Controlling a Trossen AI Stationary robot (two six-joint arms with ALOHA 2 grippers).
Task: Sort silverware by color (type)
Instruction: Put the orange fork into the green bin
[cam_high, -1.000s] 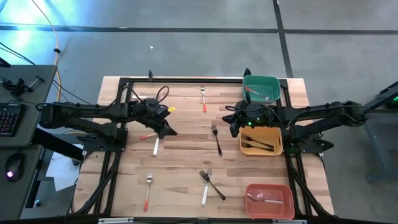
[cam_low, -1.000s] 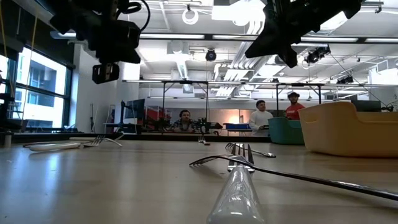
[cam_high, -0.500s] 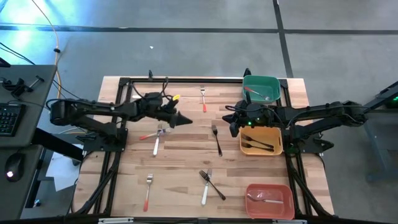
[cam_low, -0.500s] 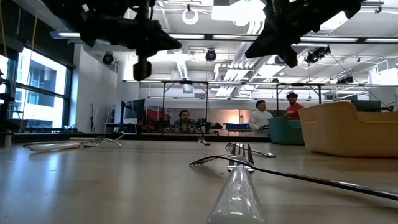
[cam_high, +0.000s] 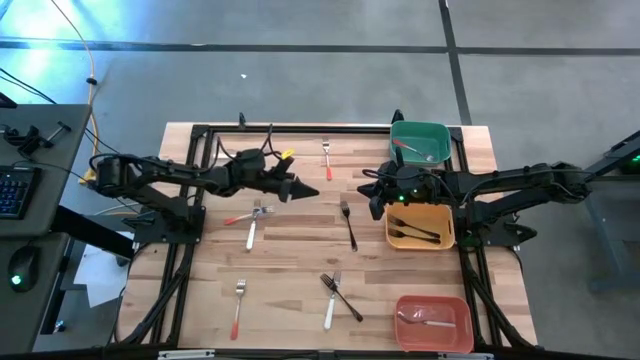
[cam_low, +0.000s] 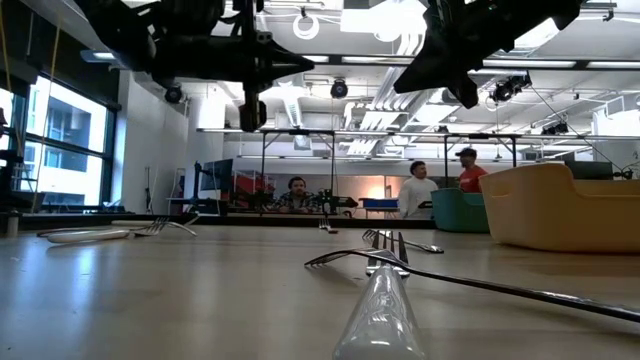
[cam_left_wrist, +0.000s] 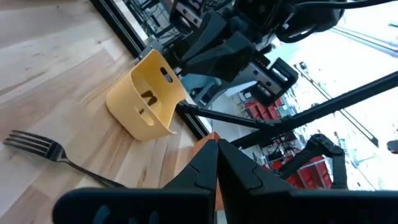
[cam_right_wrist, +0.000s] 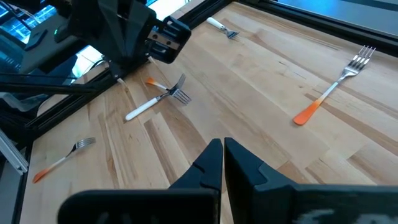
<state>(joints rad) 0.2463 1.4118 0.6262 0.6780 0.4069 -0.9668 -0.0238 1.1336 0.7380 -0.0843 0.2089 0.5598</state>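
The silverware lies flat and scattered on the wooden table (cam_high: 300, 250). An orange-handled fork (cam_high: 326, 160) is at the far side and a black fork (cam_high: 348, 226) in the middle. A white fork (cam_high: 251, 232) and an orange one (cam_high: 236, 217) cross each other at the left. At the near side lie another orange fork (cam_high: 238, 308) and a crossed white and black pair (cam_high: 335, 293). My left gripper (cam_high: 313, 191) hovers shut and nearly level above the table's middle, holding nothing. My right gripper (cam_high: 371, 196) hangs shut and empty beside the yellow bin (cam_high: 436, 214).
A green bin (cam_high: 420, 142) stands at the far right. The yellow bin holds dark forks, and a red bin (cam_high: 432, 322) at the near right holds a pale utensil. Black frame rails (cam_high: 300, 128) run along the table's edges. People sit in the room behind (cam_low: 418, 186).
My left gripper has swung from above the crossed white and orange forks toward the table's right. It has tipped up from pointing downward to nearly level and has stayed shut. The forks lie as before.
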